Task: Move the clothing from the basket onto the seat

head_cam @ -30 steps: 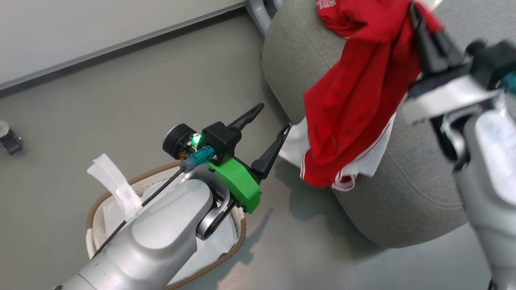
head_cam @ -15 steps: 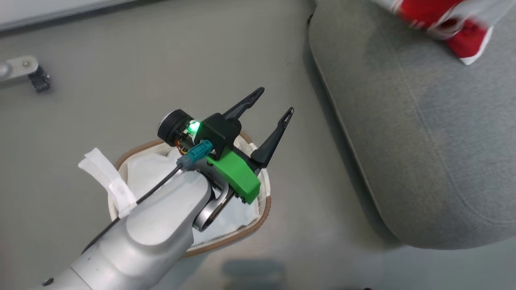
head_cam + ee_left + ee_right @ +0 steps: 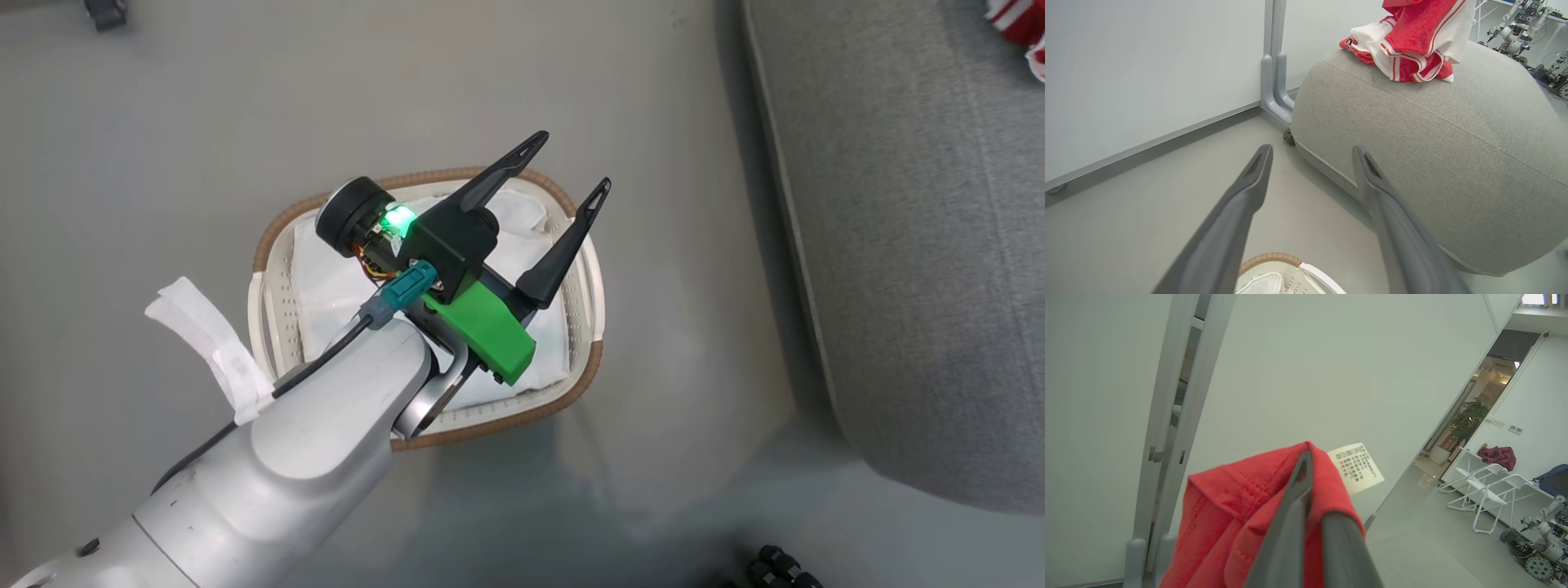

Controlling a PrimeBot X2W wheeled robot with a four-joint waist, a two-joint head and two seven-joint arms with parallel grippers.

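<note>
Red cloth at the hand: the right gripper (image 3: 1308, 477) has its two dark fingers pressed together on a fold of the clothing (image 3: 1229, 506), which drapes over and around them; a white printed label (image 3: 1355, 467) sticks out just beside the fingertips.
Other hand: the left gripper (image 3: 574, 159) hovers above the basket with its fingers spread wide apart; in its wrist view bare floor (image 3: 1310, 212) shows between them.
Container: the basket (image 3: 269, 237) stands on the grey floor near the seat, not touching it, with its brown rim facing up.
Container contents: a white cloth liner (image 3: 326, 278) lies crumpled inside; the middle of the inside is hidden behind the left gripper and wrist.
Seat: the seat (image 3: 1433, 143) is a big grey rounded cushion to the robot's right of the basket.
On the seat: more red-and-white striped clothing is heaped on the seat's top, its upper part running out of the left wrist view.
Behind: a pale wall panel (image 3: 1147, 73) stands beyond the seat.
</note>
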